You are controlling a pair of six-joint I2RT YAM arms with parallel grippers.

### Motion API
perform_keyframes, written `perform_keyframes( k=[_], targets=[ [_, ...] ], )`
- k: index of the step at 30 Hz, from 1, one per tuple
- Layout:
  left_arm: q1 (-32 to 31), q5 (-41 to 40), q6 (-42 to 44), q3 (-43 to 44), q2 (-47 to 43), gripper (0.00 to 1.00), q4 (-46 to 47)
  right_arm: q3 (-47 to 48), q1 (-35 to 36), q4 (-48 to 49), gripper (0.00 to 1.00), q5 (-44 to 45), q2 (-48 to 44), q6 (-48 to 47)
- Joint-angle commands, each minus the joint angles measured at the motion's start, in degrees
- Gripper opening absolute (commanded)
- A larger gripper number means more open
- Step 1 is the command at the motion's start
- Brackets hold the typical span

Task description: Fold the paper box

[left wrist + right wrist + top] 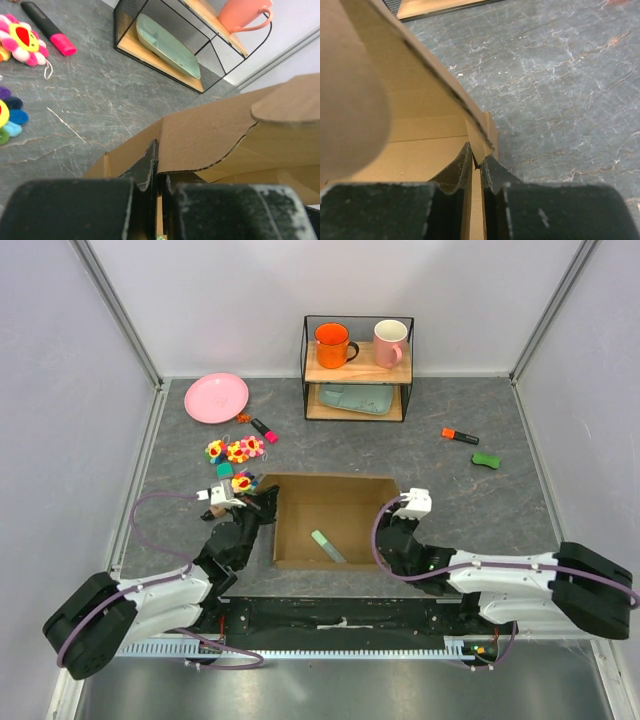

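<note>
The paper box (335, 502) stands open-topped in the middle of the table, brown cardboard with its walls raised. A pale green marker (327, 546) lies on its floor. My left gripper (263, 506) is at the box's left wall; in the left wrist view its jaws (159, 172) are shut on the cardboard edge (210, 135). My right gripper (391, 531) is at the box's right wall. The right wrist view shows its jaws (477, 162) pinching the thin wall, and a curved flap (420, 75) rises above them.
A wire shelf (358, 368) with an orange mug (332, 344), a pink mug (390, 342) and a green tray stands at the back. A pink plate (216, 397), a pink highlighter (264, 430) and flower toys (235, 450) lie left. An orange marker (460, 436) lies right.
</note>
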Motion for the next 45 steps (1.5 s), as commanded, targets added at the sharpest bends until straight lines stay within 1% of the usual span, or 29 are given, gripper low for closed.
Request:
perform_keyframes(
  k=[1, 2, 3, 4, 5, 6, 7, 10, 13, 16, 17, 19, 20, 22, 25, 31, 34, 35, 39, 40, 41, 45],
  targets=[
    [0.3, -2.8, 11.6, 0.5, 5.4, 0.02, 7.5, 2.2, -1.0, 5.7, 0.10, 0.6, 6.9, -9.4],
    [0.2, -2.9, 13.2, 1.0, 8.2, 0.03, 9.2, 2.6, -1.7, 6.9, 0.10, 0.5, 7.8, -10.4],
    [0.1, -2.9, 14.8, 1.6, 9.6, 0.03, 13.2, 2.9, -2.1, 9.2, 0.10, 0.4, 9.4, -11.2],
    [0.2, -2.9, 18.6, 2.8, 11.4, 0.03, 15.3, 3.5, -2.6, 10.5, 0.10, 0.2, 10.2, -12.9],
    [0.2, -3.0, 20.7, 3.5, 12.9, 0.03, 17.0, 3.8, -3.6, 11.4, 0.09, -0.4, 11.0, -13.6],
    [0.2, -3.2, 22.7, 4.1, 16.2, 0.03, 18.9, 4.0, -4.2, 13.6, 0.09, -0.8, 12.4, -14.2],
    [0.1, -3.3, 26.0, 5.2, 17.5, 0.03, 22.0, 4.5, -4.8, 14.7, 0.09, -1.3, 12.9, -15.3],
    [0.2, -2.6, 31.4, 7.1, 22.3, 0.03, 28.1, 5.6, -6.5, 17.2, 0.09, -2.7, 14.8, -16.7],
    [-0.1, -1.4, 35.9, 8.5, 24.6, 0.04, 30.2, 6.3, -7.5, 19.0, 0.09, -3.3, 15.7, -18.6],
    [-0.5, -2.0, 38.9, 8.9, 26.7, 0.05, 32.3, 6.1, -8.1, 20.8, 0.09, -3.6, 16.8, -19.8],
    [-0.8, -2.2, 39.6, 8.9, 27.5, 0.06, 34.4, 6.0, -8.5, 21.1, 0.09, -3.7, 17.8, -19.5],
    [-1.7, -4.2, 42.1, 8.8, 31.1, 0.06, 36.9, 5.4, -9.0, 21.8, 0.08, -4.1, 18.8, -18.3],
    [-2.9, -5.3, 43.2, 8.8, 32.5, 0.07, 40.7, 5.2, -9.1, 21.9, 0.08, -4.1, 19.6, -17.9],
    [-4.0, -7.5, 46.1, 9.7, 35.3, 0.07, 41.8, 4.6, -9.5, 22.9, 0.08, -3.7, 20.4, -17.4],
    [-4.3, -7.3, 47.1, 10.9, 36.2, 0.07, 42.0, 4.6, -10.1, 22.6, 0.09, -3.5, 19.9, -17.4],
    [-4.4, -7.9, 45.5, 9.9, 34.9, 0.07, 42.0, 4.2, -10.2, 21.6, 0.11, -3.4, 17.6, -18.5],
    [-4.3, -9.3, 44.8, 9.4, 35.4, 0.08, 42.0, 4.6, -10.2, 19.8, 0.16, -2.9, 16.6, -17.5],
    [-4.3, -9.8, 44.7, 9.1, 35.3, 0.08, 42.0, 4.7, -10.2, 17.5, 0.21, -2.3, 15.7, -17.1],
    [-4.3, -11.5, 45.1, 8.3, 34.9, 0.08, 42.0, 5.1, -10.2, 11.1, 0.33, -1.3, 9.7, -15.4],
    [-4.4, -12.4, 45.1, 8.4, 34.8, 0.08, 42.0, 5.1, -10.3, 10.0, 0.35, -1.1, 6.9, -15.2],
    [-4.3, -12.8, 45.2, 8.4, 34.9, 0.08, 42.0, 5.1, -10.3, 8.0, 0.40, -1.1, 5.5, -15.2],
    [-4.4, -13.0, 46.0, 9.0, 35.0, 0.08, 41.9, 6.3, -10.2, 2.9, 0.53, 0.1, -0.1, -15.8]
  ],
)
